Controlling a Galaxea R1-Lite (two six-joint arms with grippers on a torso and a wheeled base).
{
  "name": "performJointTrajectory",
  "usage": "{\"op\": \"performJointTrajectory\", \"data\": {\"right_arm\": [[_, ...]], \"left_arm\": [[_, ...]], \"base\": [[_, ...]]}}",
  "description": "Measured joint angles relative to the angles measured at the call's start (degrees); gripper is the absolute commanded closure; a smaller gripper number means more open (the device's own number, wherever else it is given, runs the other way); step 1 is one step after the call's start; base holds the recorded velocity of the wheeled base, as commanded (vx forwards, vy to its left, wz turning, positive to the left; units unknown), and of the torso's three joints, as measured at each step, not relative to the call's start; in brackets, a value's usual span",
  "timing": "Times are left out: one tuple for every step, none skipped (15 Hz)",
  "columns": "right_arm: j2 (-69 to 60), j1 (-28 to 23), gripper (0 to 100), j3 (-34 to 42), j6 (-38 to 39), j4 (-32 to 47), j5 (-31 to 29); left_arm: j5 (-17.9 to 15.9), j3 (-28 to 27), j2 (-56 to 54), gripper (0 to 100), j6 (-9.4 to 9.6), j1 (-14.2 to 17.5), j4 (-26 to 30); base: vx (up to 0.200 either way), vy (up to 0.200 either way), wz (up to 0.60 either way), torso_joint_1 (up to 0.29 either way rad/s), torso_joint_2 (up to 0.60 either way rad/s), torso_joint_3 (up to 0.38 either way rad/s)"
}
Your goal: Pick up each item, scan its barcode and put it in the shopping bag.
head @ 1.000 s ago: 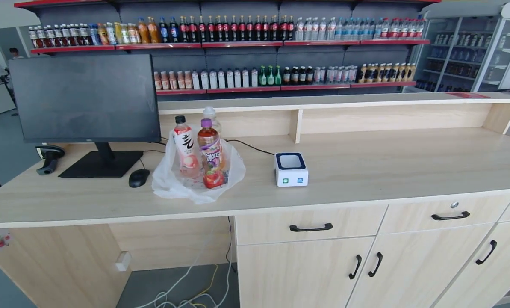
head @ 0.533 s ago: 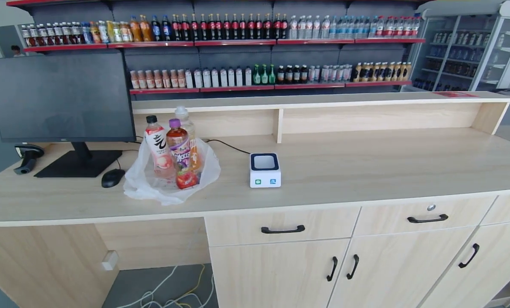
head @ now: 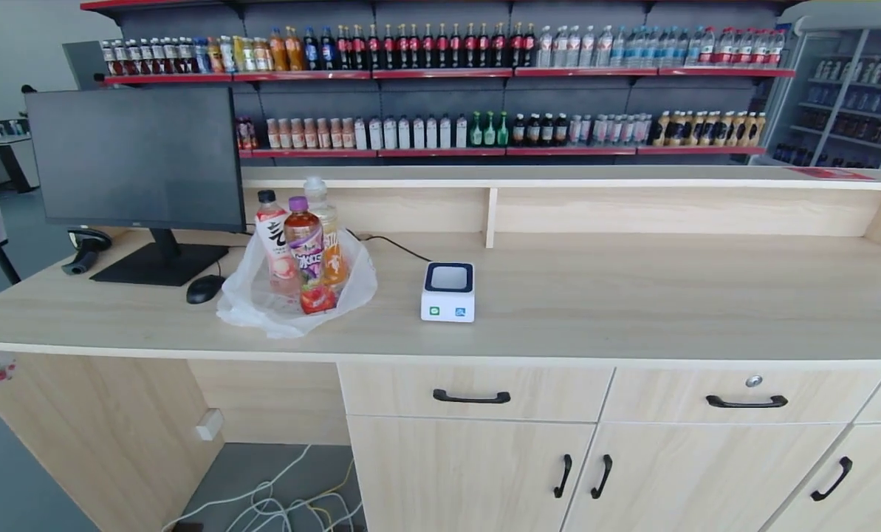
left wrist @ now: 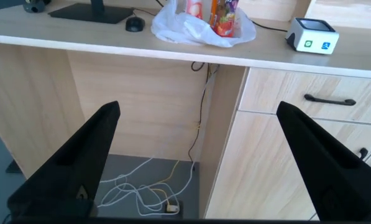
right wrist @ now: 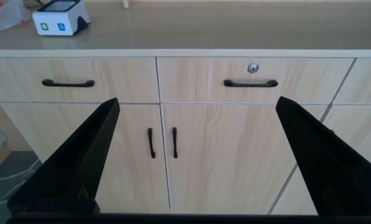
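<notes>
Bottles (head: 303,247) — three of them, upright and touching one another — stand in the bag (head: 252,314), whose thin white plastic is slumped open around their bases on the counter (head: 632,295). I have my left gripper (left wrist: 194,109) down low, under the level of the counter top and facing the open recess beneath it. Its two fingers are spread wide with nothing between them. From that gripper the bag is straight ahead and well above, and the scanner (left wrist: 312,35) sits on the same surface off to the gripper's right, apart from the bag. Cables (left wrist: 141,186) lie on the floor in the recess, ahead of that gripper and below it. My right gripper (right wrist: 197,102) is low as well, facing the drawers (right wrist: 67,78) and the cupboard doors under them; its fingers are also wide apart and hold nothing. From it the scanner is ahead, higher and to the left — the bag farther left again. A mouse (head: 204,289) lies just beyond the bag on the side away from the scanner, near the foot of the monitor (head: 137,155).
</notes>
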Motion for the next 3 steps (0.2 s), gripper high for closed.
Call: {"op": "performJointTrajectory", "data": {"right_arm": [[0.0,0.0,0,0.0,0.3,0.0,0.0],[0.0,0.0,0,0.0,0.3,0.0,0.0],[0.0,-0.1,0,0.0,0.5,-0.1,0.0]], "left_arm": [[0.0,0.0,0.0,0,0.00,0.0,-0.1],[0.0,0.0,0.0,0,0.00,0.0,-0.1],[0.0,0.0,0.0,0,0.00,-0.1,0.0]], "base": [[0.000,0.000,0.00,0.000,0.00,0.000],[0.000,0.000,0.00,0.000,0.00,0.000],[0.000,0.000,0.00,0.000,0.00,0.000]]}}
